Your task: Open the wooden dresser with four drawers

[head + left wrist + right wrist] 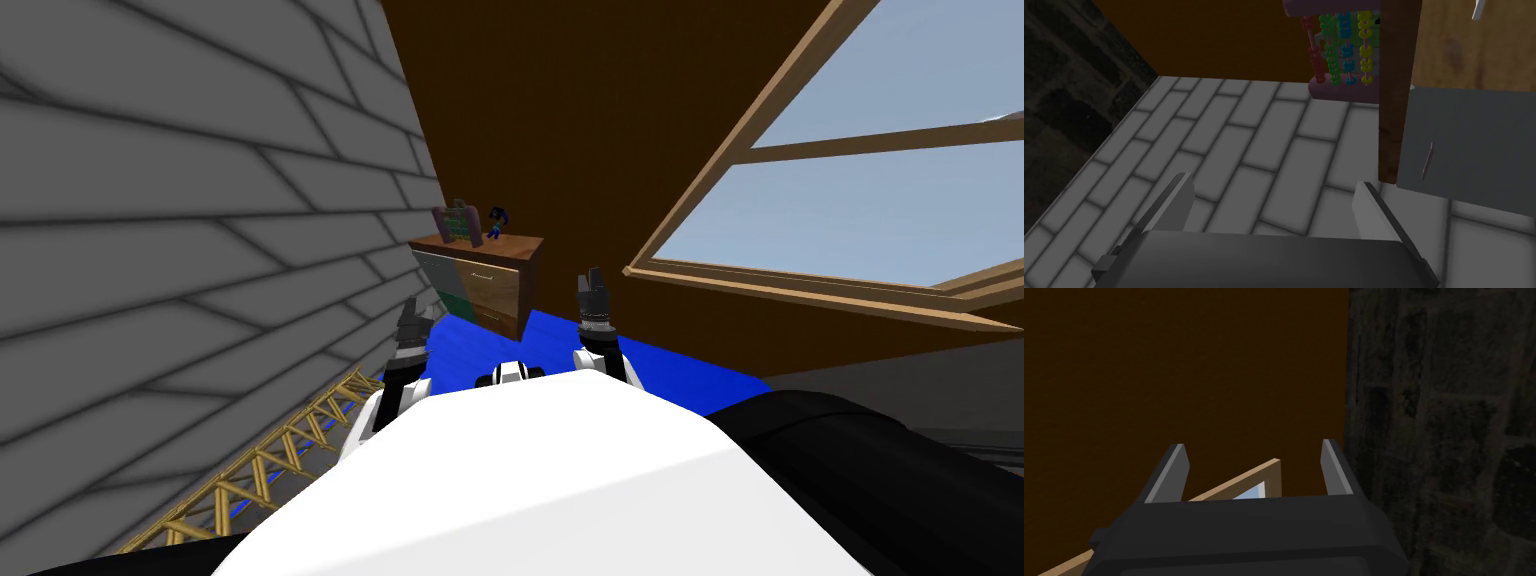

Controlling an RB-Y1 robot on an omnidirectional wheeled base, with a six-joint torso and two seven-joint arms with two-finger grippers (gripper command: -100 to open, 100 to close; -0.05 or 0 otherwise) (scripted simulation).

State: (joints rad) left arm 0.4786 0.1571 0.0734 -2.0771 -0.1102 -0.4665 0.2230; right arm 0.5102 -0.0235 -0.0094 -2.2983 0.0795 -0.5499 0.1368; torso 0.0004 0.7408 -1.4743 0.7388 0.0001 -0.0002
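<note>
Wooden dresser stands ahead against the brown wall, abacus on top, apart from both arms. Left tool and right tool: fingers spread wide, holding nothing.

The dresser is wood with a visible grain, with a darker brown top and side and paler drawer fronts. The abacus has bright, smooth beads. The grey block wall looks matt. The window frame is pale wood.
</note>
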